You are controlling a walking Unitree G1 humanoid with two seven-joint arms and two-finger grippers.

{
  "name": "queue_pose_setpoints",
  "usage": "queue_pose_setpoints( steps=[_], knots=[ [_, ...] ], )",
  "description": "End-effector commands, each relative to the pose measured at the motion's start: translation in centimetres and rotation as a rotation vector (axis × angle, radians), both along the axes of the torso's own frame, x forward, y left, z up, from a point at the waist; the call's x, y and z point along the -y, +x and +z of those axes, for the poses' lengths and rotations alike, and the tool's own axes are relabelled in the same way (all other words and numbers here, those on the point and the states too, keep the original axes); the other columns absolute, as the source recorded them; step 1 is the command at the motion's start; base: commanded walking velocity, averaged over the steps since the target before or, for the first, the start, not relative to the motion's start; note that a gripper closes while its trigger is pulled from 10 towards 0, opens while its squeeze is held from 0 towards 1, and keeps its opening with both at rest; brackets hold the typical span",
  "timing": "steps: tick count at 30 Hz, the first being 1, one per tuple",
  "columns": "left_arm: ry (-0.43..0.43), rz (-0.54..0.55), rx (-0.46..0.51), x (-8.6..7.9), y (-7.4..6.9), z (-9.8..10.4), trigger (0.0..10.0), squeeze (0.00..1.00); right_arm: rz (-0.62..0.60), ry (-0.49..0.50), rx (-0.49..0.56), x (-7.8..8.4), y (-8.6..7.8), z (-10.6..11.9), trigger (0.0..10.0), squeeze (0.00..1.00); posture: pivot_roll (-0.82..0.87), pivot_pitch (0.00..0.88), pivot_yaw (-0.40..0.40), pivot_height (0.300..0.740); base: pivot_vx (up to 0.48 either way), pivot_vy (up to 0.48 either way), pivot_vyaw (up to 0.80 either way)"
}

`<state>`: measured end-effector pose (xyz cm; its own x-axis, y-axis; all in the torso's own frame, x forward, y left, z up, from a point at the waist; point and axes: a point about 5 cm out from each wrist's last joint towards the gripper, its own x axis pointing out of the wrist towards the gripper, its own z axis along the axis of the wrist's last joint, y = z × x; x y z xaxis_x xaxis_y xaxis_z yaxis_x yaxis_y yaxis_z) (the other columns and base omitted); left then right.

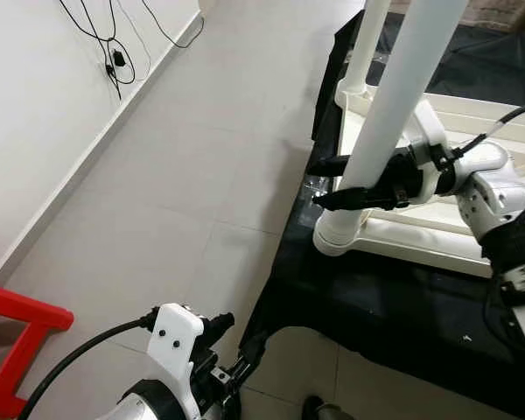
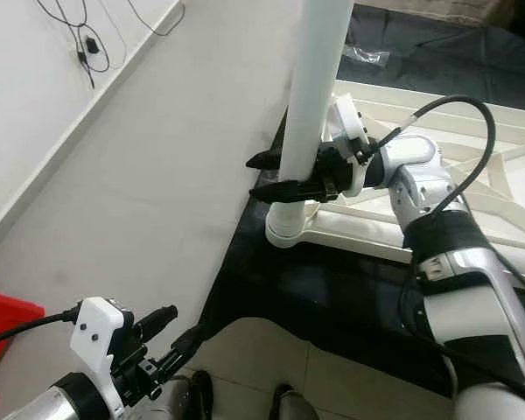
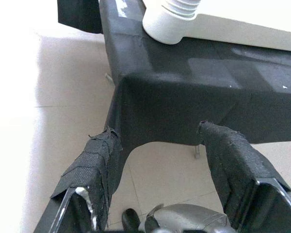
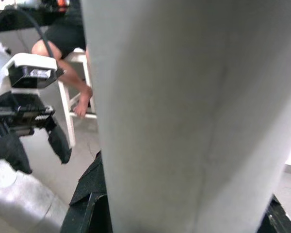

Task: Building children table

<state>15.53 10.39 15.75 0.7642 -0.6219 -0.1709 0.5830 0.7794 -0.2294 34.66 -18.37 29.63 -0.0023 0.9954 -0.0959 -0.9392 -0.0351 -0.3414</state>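
Here the white table leg [image 1: 394, 114] stands nearly upright in the right half of the head views, its long axis running from the top edge of the frame down into the round corner socket [image 1: 337, 234] of the upturned white tabletop [image 1: 472, 131]. So any coming move, I judge, is about that axis: a twist or a push straight down into the socket. The right gripper [image 2: 280, 175] reaches in from the right and is pinched on the leg just above the socket, one black finger either side, the tips poking out toward the left of the frame.

The tabletop lies on a black cloth [image 1: 376, 297] spread over a raised work table. The left gripper [image 3: 155, 145], fingers spread and holding nothing, hangs low in the lower left, well apart from the leg (clearly the nearer arm).

Cables [image 1: 114, 52] trail down the wall at upper left, a red frame [image 1: 17, 341] sits at the lower left edge, and a seated person's leg [image 4: 63, 73] appears in the right wrist view. Nothing stands between gripper and socket.
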Motion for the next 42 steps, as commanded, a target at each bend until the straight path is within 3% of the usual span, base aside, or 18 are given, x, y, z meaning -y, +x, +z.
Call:
queue_pose_setpoints(
  steps=[1, 7, 18, 21, 32, 35, 42],
  knots=[
    [0.003, 0.000, -0.011, 0.1, -0.3, -0.2, 10.0, 0.00, -0.035, -0.068, -0.120, 0.2, 0.3, -3.2, 10.0, 0.00, 0.19, 0.291, 0.005, 0.740, 0.000, 0.000, 0.00],
    [-0.001, 0.003, -0.009, 0.2, -0.2, -0.2, 10.0, 0.00, -0.116, 0.017, -0.139, 0.2, 1.0, -3.4, 10.0, 0.00, 0.19, 0.294, 0.001, 0.740, 0.000, 0.000, 0.00],
    [-0.005, 0.005, -0.008, 0.2, -0.1, -0.2, 10.0, 0.00, -0.160, 0.056, -0.160, -0.2, 1.0, -4.7, 10.0, 0.00, 0.18, 0.302, 0.001, 0.740, 0.000, 0.000, 0.00],
    [-0.006, 0.005, -0.007, 0.3, -0.1, -0.2, 10.0, 0.00, -0.143, 0.048, -0.163, -0.1, 0.6, -5.2, 10.0, 0.00, 0.18, 0.301, 0.000, 0.740, 0.000, 0.000, 0.00],
    [-0.008, 0.007, -0.004, 0.3, 0.1, -0.2, 10.0, 0.00, -0.275, 0.064, -0.155, -0.9, 1.1, -6.3, 10.0, 0.00, 0.18, 0.304, -0.001, 0.740, 0.000, 0.000, 0.00],
    [-0.008, 0.007, -0.002, 0.3, 0.2, -0.2, 10.0, 0.00, -0.307, 0.020, -0.166, -1.9, 1.0, -7.5, 10.0, 0.00, 0.18, 0.303, 0.000, 0.740, 0.000, 0.000, 0.00],
    [-0.009, 0.009, -0.001, 0.3, 0.2, -0.2, 10.0, 0.00, -0.395, 0.021, -0.173, -2.3, 1.8, -7.6, 10.0, 0.00, 0.18, 0.303, -0.005, 0.740, 0.000, 0.000, 0.00]
  ],
)
